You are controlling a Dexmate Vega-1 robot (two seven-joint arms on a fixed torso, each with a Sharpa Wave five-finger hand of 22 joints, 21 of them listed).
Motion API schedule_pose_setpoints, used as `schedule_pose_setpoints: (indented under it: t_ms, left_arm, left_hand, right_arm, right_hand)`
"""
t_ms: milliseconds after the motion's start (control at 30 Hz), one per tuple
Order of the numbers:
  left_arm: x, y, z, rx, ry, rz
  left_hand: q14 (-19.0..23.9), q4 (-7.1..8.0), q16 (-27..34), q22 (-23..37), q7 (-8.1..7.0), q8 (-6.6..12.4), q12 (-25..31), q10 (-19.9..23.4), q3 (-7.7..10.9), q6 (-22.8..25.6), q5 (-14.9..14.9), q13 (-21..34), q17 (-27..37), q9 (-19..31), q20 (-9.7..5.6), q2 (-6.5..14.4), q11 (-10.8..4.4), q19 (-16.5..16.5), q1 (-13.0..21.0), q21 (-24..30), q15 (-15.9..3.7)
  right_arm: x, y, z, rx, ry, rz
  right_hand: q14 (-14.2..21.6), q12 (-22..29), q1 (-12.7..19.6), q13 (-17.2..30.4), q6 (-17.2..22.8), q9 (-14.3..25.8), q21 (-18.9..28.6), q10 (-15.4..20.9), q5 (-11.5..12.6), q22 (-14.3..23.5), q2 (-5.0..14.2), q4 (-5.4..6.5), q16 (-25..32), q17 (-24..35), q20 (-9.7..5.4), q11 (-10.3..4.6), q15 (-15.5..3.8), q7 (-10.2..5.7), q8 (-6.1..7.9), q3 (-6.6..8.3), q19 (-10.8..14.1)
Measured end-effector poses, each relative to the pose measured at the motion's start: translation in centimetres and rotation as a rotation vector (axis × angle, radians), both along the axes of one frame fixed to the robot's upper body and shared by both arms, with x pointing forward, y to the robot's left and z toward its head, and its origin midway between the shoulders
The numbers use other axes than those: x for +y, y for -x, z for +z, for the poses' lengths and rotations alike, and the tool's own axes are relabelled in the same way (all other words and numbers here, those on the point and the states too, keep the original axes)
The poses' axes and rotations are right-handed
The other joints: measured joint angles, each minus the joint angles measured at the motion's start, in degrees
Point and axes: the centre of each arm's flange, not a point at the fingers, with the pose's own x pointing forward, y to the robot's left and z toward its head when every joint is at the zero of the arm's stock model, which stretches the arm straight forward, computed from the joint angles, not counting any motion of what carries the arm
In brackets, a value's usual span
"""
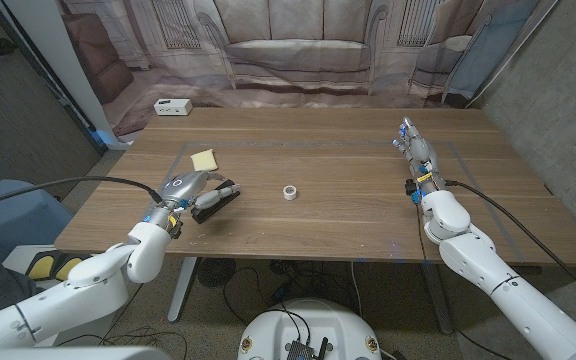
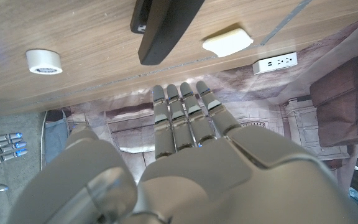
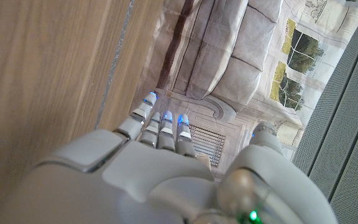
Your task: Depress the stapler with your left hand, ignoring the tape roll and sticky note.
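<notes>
Tape roll (image 1: 289, 192) right of stapler (image 1: 216, 201), apart

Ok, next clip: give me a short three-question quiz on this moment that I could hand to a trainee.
1. True or false: the left hand grips the tape roll.
2. Multiple choice: which thing lies nearest the left hand? A) the stapler B) the tape roll C) the white power strip
3. Fill in: the yellow sticky note lies on the ___ side of the table, robot's own sides.

Key:
1. False. The tape roll stands alone near the table's middle, apart from both hands.
2. A. The stapler lies right beside the left hand; the right hand waits at the far side, holding nothing.
3. Left.
</notes>
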Motion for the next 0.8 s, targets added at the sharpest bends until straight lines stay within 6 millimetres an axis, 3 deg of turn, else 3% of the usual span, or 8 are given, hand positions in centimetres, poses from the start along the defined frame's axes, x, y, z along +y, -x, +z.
schedule_pose_setpoints:
  t_ms: [800]
  left_arm:
    - [-0.1, 1.4, 1.1, -0.172, 0.086, -0.064]
  left_hand:
    - [0.0, -0.58, -0.2, 0.0, 0.77, -0.23, -0.3, -0.2, 0.23, -0.3, 0.0, 0.0, 0.0, 0.0, 0.00, 0.3, 0.23, 0.0, 0.9, -0.4, -0.01]
  right_arm:
    - [-0.4, -0.1, 0.0, -0.006, -0.008, -0.001]
  right_hand:
    - [0.0, 0.0, -0.4, 0.0, 1.4, 0.0, 0.0, 0.0, 0.0, 0.0, 0.38, 0.00, 0.0, 0.0, 0.00, 0.00, 0.00, 0.14, 0.23, 0.00, 0.0]
